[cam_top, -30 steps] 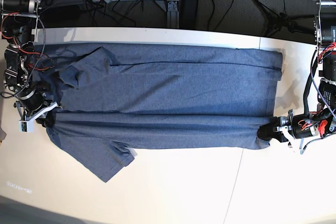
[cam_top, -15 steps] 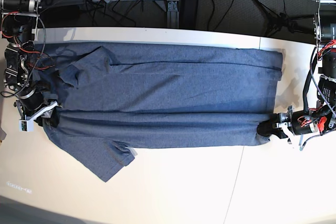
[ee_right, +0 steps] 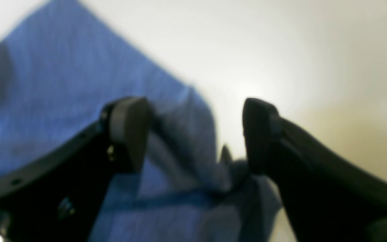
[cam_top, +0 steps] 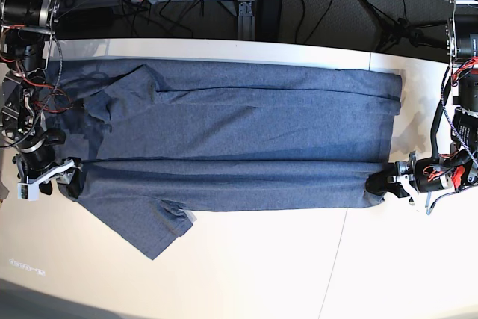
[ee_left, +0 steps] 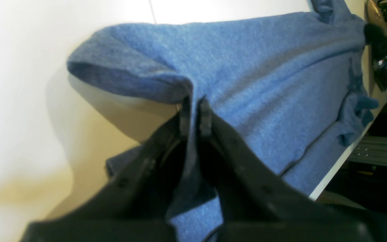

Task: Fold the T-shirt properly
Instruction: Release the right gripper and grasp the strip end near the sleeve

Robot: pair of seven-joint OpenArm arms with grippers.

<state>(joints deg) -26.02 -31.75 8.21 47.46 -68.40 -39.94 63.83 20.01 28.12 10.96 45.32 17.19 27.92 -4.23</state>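
Lengthwise fold starting: your left gripper (ee_left: 193,116) pinches the T-shirt (cam_top: 239,132) hem corner; right gripper (ee_right: 193,134) gapes over the shoulder edge. Next, close right, lift together.

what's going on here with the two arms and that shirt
A two-armed robot is partway through folding a blue-grey T-shirt that lies spread across a white table. The left claw is shut on the cloth at one end of the near long edge, lifting it a little. The right claw is at the other end of that edge, open, with bunched cloth between its tips. One sleeve sticks out toward the front of the table.
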